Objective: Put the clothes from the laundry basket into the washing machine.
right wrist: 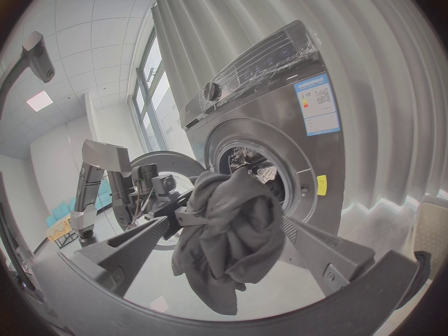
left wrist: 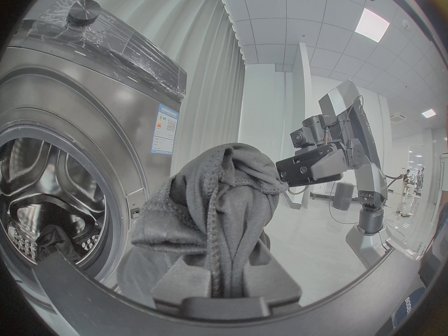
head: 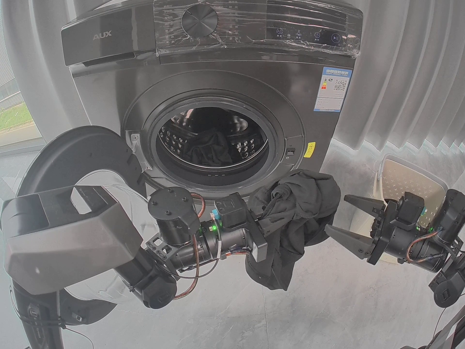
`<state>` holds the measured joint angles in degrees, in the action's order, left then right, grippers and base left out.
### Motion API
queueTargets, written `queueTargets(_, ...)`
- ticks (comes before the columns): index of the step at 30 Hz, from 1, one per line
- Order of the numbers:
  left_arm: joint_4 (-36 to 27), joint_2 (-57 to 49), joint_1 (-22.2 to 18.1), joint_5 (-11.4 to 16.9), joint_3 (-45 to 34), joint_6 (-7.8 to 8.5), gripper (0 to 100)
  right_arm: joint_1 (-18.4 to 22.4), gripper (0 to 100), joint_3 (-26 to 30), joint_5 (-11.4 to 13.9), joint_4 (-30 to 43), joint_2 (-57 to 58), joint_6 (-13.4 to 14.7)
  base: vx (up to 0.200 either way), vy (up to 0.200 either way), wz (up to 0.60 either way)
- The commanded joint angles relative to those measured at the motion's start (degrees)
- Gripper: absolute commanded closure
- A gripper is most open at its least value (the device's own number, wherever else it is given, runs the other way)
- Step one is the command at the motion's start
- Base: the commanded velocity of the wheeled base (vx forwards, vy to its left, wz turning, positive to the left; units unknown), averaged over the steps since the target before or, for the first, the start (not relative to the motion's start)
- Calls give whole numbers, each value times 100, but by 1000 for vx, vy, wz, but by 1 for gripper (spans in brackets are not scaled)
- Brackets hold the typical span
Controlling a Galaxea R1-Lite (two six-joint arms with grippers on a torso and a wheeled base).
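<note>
We note the washing machine (head: 218,81) in satin grey metal, clear crinkled film (head: 242,39) over its panel (head: 300,25), and the matt, soft-knit dark garment (head: 295,219).

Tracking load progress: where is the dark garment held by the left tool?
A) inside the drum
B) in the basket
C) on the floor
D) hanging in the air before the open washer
D: the dark garment hangs from the left tool, off the floor, outside the washing machine.
</note>
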<state>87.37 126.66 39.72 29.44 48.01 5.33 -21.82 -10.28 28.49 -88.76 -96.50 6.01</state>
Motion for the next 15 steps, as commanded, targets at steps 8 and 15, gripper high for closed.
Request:
queueTargets(8,122,-757,45,-1221,-687,-410,100,231,0,-238,8,-1,140,-47,0,0,0)
queueTargets(15,131,-1645,10,-1511,-1645,-550,100,117,0,-352,8,-1,193,-126,0,0,0)
